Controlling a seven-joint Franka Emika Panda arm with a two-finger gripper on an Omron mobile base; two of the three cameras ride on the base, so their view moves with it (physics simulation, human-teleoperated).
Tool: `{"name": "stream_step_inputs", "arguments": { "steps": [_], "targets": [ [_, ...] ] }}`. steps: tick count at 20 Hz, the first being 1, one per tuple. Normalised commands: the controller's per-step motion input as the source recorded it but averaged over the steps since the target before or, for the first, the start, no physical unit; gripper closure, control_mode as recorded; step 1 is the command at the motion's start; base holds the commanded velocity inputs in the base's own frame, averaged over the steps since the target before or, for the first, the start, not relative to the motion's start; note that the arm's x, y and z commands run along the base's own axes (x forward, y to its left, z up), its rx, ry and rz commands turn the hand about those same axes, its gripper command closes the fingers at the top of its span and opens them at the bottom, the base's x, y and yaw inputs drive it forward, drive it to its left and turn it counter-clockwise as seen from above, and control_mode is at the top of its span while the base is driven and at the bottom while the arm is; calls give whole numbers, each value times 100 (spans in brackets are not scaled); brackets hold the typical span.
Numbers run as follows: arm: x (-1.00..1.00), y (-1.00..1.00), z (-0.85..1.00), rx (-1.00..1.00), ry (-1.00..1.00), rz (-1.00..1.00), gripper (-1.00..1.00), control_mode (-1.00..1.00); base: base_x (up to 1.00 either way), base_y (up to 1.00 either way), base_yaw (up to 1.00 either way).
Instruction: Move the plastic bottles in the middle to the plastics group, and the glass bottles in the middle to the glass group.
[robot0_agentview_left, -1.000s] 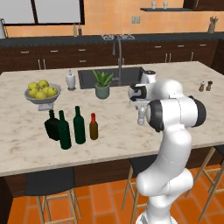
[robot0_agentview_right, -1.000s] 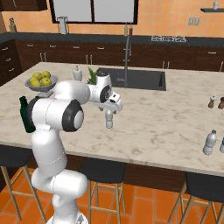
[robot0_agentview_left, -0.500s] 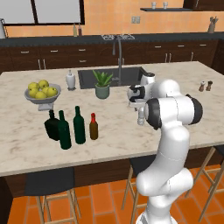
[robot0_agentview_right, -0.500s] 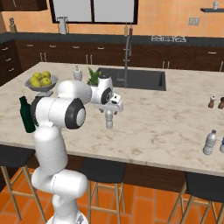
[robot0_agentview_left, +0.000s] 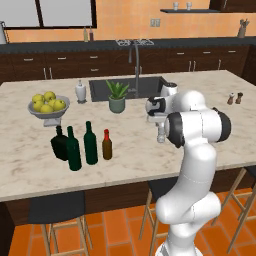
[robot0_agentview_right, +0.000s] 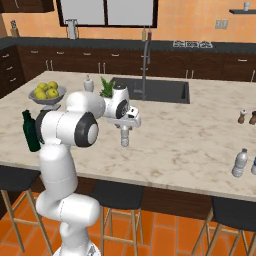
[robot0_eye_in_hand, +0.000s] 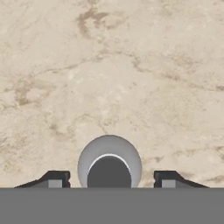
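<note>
From the left base view, the gripper (robot0_agentview_left: 160, 131) hangs over the marble island counter (robot0_agentview_left: 130, 155), in front of the sink's right part, straight above a small clear water bottle (robot0_agentview_left: 161, 135) standing upright. In front of the sink's left end stand a tall green wine bottle (robot0_agentview_left: 90, 144) and a short brown bottle with a red cap (robot0_agentview_left: 107, 145), close together. Just left of them are a squat blackish flask (robot0_agentview_left: 60, 144) and another tall green bottle (robot0_agentview_left: 73, 149). No label text is readable on any bottle. A potted plant (robot0_agentview_left: 117, 96) sits at the sink's front edge, a white dispenser (robot0_agentview_left: 80, 92) and a bowl of lemons (robot0_agentview_left: 48, 105) to its left.

From the right base view, the gripper (robot0_agentview_right: 125, 131) is directly over the water bottle (robot0_agentview_right: 125, 137), in front of the sink (robot0_agentview_right: 165, 90). Another clear bottle (robot0_agentview_right: 240, 163) stands far right of the sink.

In the hand view, the fingertips (robot0_eye_in_hand: 54, 179) stand wide apart, either side of the bottle's cap (robot0_eye_in_hand: 109, 168), not touching it.
</note>
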Motion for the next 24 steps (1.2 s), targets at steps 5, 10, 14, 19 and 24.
{"name": "stream_step_inputs", "arguments": {
  "steps": [5, 10, 14, 19, 24],
  "targets": [
    [0, 0, -6, 0, 0, 0, 100, -100, 0, 0, 0],
    [-37, -12, 13, 0, -8, -2, 100, -100, 0, 0, 0],
    [-69, -77, 21, 0, -17, -15, 100, -100, 0, 0, 0],
    [-44, -100, 1, 1, -16, -20, 100, -100, 0, 0, 0],
    [-5, -96, 30, 0, 2, -21, 100, -100, 0, 0, 0]
  ]
}}
